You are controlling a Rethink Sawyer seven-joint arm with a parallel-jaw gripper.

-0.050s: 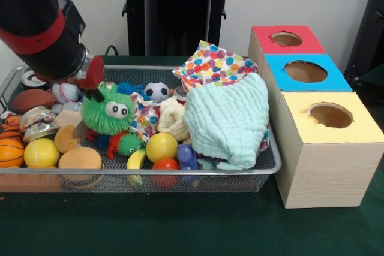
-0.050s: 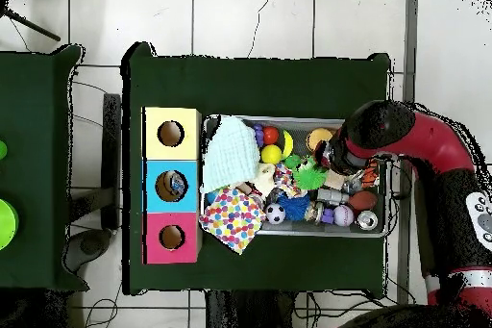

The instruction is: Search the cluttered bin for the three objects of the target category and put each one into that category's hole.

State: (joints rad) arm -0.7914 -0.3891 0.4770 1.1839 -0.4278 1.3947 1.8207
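The claw (image 1: 90,83) hangs low in the bin (image 1: 271,166), right above the green fuzzy toy (image 1: 108,111); I can't tell whether it's clenched. It looks like the picking-up step. Next it needs a lift clear of the bin, then a carry across to the holes (image 1: 305,71).

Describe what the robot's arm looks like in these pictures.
The arm is a thick, rounded black cylinder with a red band around it. From overhead it shows broad red shells between black joints, plus a light grey panel with dark markings near the base. A small red piece sticks out at its lower end. The gripper itself is too hidden to describe.
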